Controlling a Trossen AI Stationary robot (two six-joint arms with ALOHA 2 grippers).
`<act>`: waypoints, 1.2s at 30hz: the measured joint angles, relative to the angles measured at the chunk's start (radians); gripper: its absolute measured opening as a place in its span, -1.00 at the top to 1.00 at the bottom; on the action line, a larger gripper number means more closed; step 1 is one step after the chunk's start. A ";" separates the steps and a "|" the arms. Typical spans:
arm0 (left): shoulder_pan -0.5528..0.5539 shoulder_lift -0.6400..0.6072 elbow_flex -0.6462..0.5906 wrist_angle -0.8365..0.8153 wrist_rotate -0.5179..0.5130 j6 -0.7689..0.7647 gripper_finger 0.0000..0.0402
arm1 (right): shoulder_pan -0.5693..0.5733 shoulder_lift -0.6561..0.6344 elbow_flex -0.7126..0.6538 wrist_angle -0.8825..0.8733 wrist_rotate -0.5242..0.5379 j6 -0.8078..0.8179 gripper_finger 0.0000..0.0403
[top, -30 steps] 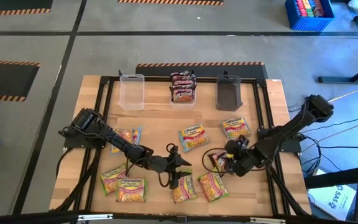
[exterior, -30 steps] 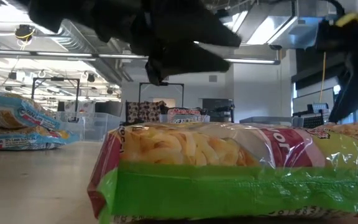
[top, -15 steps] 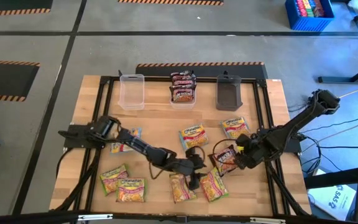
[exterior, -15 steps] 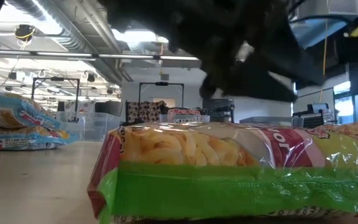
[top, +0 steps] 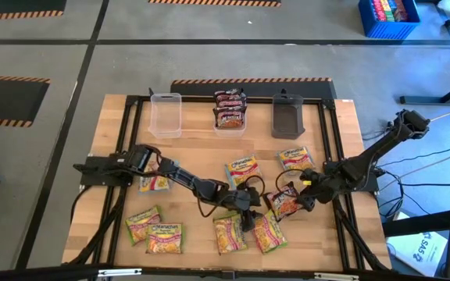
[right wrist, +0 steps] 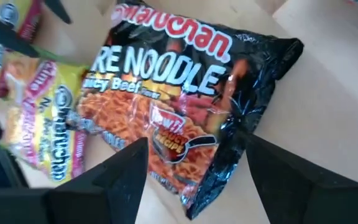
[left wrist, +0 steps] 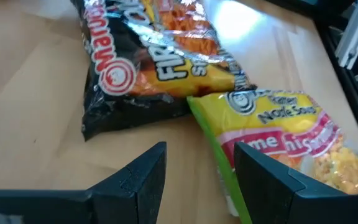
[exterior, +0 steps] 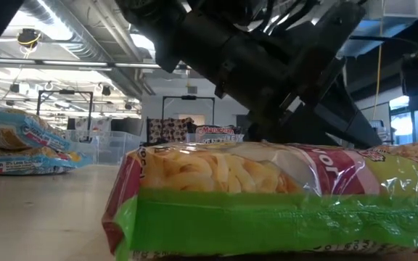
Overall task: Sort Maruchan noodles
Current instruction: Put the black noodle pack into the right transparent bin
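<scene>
From above, nine loose packets lie on the desk [top: 201, 152], more in the middle tub [top: 230, 119]. The left end effector [top: 246, 221] is just beside the green packet [top: 266, 232]. The right end effector [top: 301, 195] is by the dark packet [top: 284, 203].

Left wrist: fingers apart over bare desk, holding nothing; "Fire" shows.

Right wrist: fingers apart, empty. The dark packet reads "Maruchan", "Noodle", "Spicy Beef".

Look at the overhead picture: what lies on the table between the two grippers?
In the high view, a dark Fire Noodle packet lies between the open left gripper and the open right gripper. Both wrist views show it just ahead of their fingers.
</scene>
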 joint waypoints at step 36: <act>0.043 0.037 -0.001 -0.016 -0.038 0.036 0.10 | -0.039 0.033 -0.267 0.538 0.097 -0.027 -0.36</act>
